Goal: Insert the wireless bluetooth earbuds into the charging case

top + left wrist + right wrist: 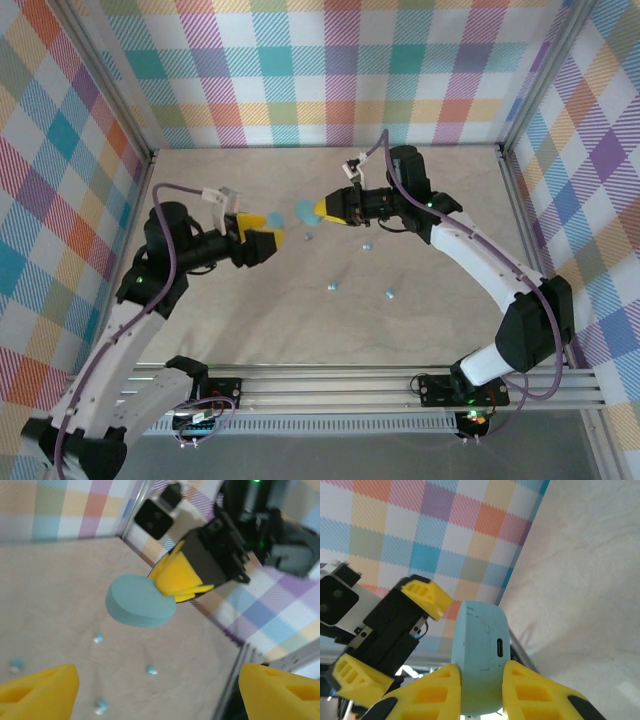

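Just left of the middle, the left hand (274, 229) hangs above the surface (200, 320) with its yellow fingers (40, 690) spread wide and nothing between them. From its own wrist camera the two fingertips sit at the bottom corners of the picture, far apart, with bare surface showing in the gap. It points toward the right hand and stands near it, not touching.

Between the two hands is the charging case (303, 211) — a smooth teal oval, held up off the surface. The right hand (318, 209) has it pinched at one end, so the rest of the case sticks out toward the left hand. In the right wrist view its fingers (440, 690) press against either side of the case (480, 650), and a small port slot on the case's narrow edge faces the camera. Whether the lid is open I cannot tell.

Down on the surface lie the four earbuds (332, 287) — tiny pale teal nubs, scattered apart from each other. One rests just below the held case, one below the right hand's wrist, and two sit nearer the arm bases, toward the middle and right. None is touching the case or either hand.
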`<state>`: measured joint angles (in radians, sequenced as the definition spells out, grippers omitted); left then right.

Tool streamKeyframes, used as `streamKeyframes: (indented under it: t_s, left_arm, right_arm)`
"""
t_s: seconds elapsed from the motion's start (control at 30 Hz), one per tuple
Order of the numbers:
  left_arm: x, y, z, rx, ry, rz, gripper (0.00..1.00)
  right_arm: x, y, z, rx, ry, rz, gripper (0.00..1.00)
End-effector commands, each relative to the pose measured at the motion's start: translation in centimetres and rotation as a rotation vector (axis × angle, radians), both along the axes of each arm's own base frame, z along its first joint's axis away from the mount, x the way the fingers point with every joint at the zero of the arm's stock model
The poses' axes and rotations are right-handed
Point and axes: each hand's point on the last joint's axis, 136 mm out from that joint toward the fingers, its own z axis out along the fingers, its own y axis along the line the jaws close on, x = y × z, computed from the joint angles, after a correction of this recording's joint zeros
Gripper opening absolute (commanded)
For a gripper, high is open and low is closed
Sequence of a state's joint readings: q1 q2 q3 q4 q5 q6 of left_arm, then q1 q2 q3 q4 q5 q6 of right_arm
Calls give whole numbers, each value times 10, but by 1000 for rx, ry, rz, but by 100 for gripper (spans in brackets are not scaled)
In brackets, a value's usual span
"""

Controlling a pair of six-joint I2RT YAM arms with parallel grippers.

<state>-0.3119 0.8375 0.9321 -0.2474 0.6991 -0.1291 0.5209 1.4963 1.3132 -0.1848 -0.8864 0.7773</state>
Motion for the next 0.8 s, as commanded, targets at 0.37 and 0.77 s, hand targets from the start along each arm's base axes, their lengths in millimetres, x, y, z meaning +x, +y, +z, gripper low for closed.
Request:
streamKeyframes:
  t_s: [0.37, 0.77]
  left_arm:
    - [-4, -57, 3, 217, -565, -375, 88]
    - [0, -73, -2, 180, -494, -492, 86]
  right_arm:
    - [-37, -7, 17, 55, 39, 239, 8]
    - [-39, -5, 19, 87, 36, 287, 8]
